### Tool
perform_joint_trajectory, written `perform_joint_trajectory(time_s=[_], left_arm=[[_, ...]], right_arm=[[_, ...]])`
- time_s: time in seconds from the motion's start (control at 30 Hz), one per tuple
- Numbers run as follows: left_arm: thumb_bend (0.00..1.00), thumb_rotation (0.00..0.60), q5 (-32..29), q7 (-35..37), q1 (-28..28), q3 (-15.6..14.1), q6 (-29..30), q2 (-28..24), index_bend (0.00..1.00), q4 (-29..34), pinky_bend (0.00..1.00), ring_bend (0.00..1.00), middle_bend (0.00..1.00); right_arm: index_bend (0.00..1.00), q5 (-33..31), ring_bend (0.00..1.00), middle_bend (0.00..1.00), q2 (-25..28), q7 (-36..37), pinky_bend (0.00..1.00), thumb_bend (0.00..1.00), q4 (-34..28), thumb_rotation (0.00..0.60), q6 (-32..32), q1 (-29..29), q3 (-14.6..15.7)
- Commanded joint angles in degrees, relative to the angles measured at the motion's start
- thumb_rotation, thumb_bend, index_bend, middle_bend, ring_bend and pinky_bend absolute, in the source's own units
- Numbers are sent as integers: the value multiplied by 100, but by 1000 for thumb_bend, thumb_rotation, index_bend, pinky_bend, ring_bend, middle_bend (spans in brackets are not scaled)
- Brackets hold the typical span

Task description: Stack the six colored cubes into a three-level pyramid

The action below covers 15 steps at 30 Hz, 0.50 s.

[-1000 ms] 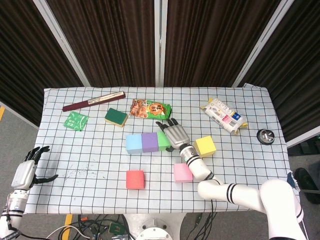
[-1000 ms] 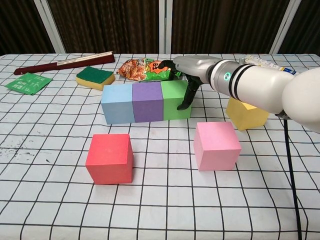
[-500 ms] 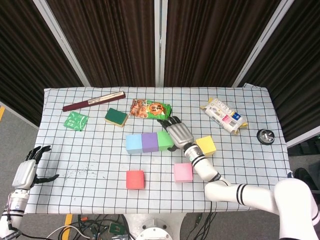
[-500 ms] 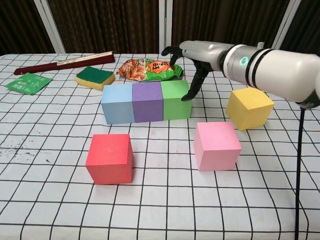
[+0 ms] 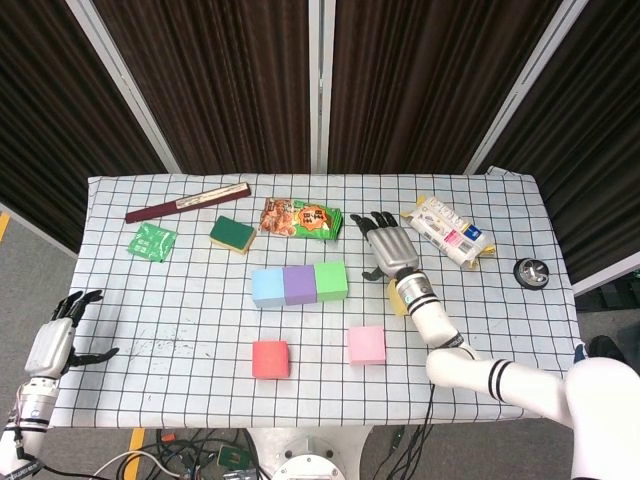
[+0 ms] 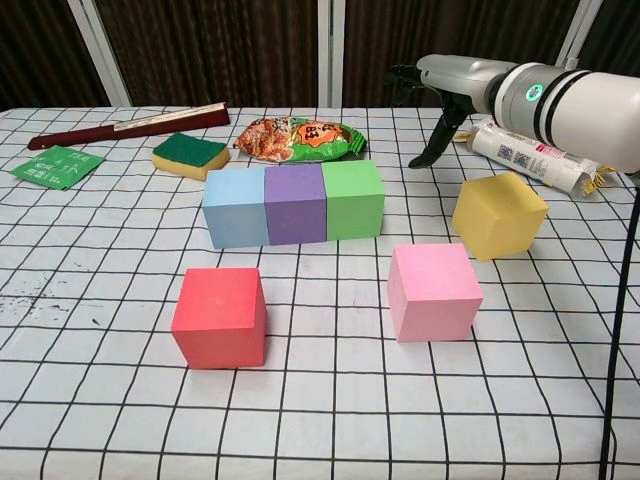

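Blue, purple, green cubes [image 6: 293, 203] touching (one row), apparently flush.

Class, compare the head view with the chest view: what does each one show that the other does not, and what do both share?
Only the head view shows the left hand, open beside the table, and a small round black object at the table's right edge. Only the chest view shows the cubes' side faces. Both show the right hand, the blue, purple and green row, and the red cube, pink cube and yellow cube.
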<state>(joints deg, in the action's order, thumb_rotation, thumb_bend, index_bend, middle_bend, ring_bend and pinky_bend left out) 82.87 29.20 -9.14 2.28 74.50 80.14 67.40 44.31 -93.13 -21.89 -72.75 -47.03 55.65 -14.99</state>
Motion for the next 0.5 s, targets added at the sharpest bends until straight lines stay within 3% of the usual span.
perform_joint_trajectory(time_s=[0.03,0.27,0.5], left_arm=[[0,600,-7,-4,1,1,-5,-7,133,2,60,42,161],[0,600,-23,11,13,-7,-18,-13,133,-22,60,42,161],[0,600,-21,44,12,-19,-43,22,133,-78,60,42,161]], right_arm=[[0,-8,0,138,-377,71,0,94,454,600,88,144,-47],[0,-69,0,143,-868,93,0,124,1131,600,323,338,-97],[0,-76,0,148,-1068,131,0,145,1303,600,417,395,-154]])
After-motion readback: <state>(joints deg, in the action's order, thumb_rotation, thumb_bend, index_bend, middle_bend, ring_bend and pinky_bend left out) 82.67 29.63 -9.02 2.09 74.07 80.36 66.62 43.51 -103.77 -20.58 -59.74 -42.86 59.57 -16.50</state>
